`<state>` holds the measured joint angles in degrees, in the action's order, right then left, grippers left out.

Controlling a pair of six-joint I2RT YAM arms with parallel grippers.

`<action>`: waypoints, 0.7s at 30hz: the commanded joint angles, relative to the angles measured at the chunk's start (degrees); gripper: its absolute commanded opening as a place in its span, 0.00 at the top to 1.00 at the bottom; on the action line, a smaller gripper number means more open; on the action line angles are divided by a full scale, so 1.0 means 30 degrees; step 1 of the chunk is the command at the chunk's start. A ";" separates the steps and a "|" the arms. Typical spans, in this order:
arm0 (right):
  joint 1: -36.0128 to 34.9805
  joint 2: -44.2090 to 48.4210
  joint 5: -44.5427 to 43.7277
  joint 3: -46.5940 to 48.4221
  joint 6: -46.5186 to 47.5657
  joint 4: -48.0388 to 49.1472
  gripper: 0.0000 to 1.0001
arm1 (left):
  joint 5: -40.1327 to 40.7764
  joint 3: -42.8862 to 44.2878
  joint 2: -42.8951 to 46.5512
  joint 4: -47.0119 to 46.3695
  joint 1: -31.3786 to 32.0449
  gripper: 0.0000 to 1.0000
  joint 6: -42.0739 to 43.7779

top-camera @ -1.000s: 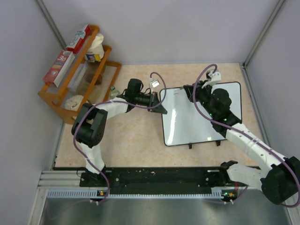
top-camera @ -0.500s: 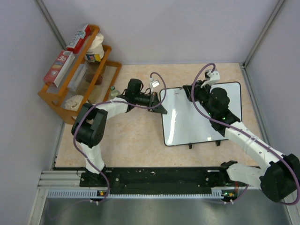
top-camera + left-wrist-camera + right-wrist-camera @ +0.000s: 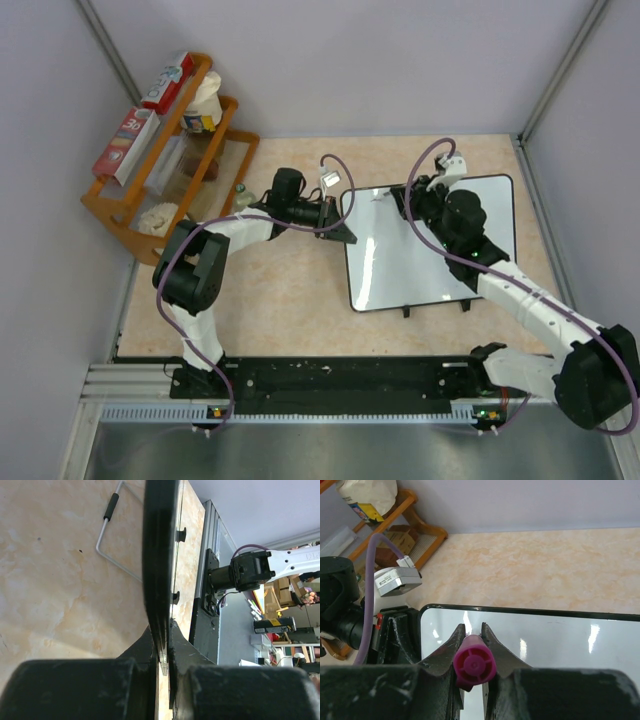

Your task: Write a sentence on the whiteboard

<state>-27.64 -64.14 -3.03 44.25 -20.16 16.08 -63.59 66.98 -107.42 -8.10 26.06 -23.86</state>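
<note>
Whiteboard (image 3: pixel 440 262): on the counter (image 3: pixel 280 290), right of centre, seemingly blank.
Left claw (image 3: pixel 162 652): pinching its left edge.
Right claw (image 3: pixel 472 629): clamped on a pink marker (image 3: pixel 473 666), over the far-left corner.
Doing it well: light tip, firm left hold.

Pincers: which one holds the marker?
The right pincer, shut on the magenta marker; the left pincer clamps the whiteboard by its edge instead.

Glossy white whiteboard (image 3: pixel 400 265), matt marbled beige table (image 3: pixel 290 290), varnished wooden rack (image 3: pixel 116 220), smooth magenta plastic marker (image 3: pixel 472 665).
</note>
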 commanded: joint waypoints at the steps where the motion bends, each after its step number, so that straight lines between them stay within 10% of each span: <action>1: -0.0163 -0.0066 -0.0426 -0.0277 0.0100 0.0384 1.00 | -0.0394 0.0027 -0.0347 0.0531 0.0482 1.00 0.1009; 21: -0.0162 0.1750 0.0276 -0.2385 -0.0163 -0.0437 1.00 | -0.0336 -0.0061 -0.0435 0.0443 0.0511 1.00 0.0980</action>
<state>-27.64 -60.23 -2.68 38.85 -21.04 16.97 -63.40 66.98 -107.42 -7.57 26.06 -23.90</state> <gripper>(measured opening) 0.127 0.069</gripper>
